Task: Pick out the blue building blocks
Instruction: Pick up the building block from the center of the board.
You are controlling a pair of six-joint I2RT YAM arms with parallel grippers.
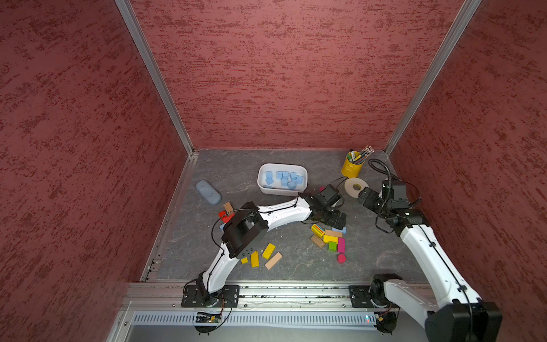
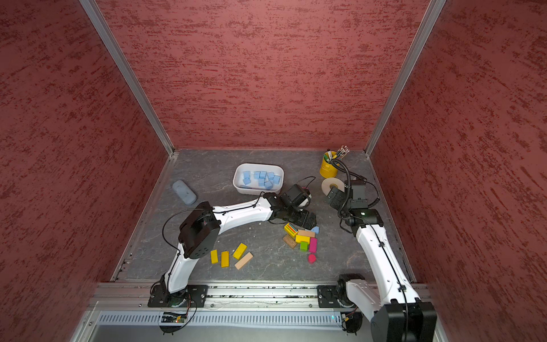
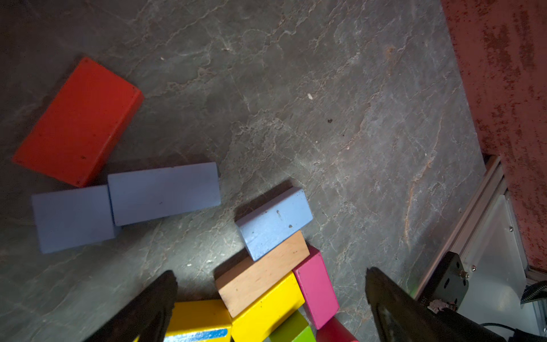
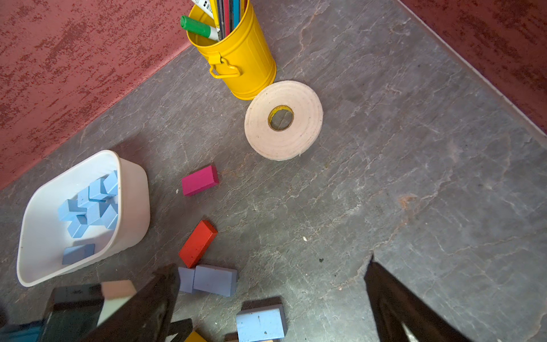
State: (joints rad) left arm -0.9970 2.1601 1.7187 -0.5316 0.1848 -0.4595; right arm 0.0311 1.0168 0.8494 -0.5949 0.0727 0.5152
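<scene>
Several blue building blocks (image 3: 164, 192) lie outside the white tub (image 4: 134, 204); your left hand (image 3: 270, 274), spread, hovers by one: next lower it and pinch

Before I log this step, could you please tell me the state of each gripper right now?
Left gripper: open, holding nothing.
Right gripper: open, holding nothing.

White arms (image 1: 284, 211), black joints (image 1: 244, 229) (dark cables (image 1: 388, 175))

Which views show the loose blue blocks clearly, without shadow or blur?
Left wrist view: two blue bricks lie in dim shadow; the blue block by the wood brick is brightly lit. Right wrist view: near foreground blurred, white tray sharp. Both top views: evenly lit, sharp.
</scene>
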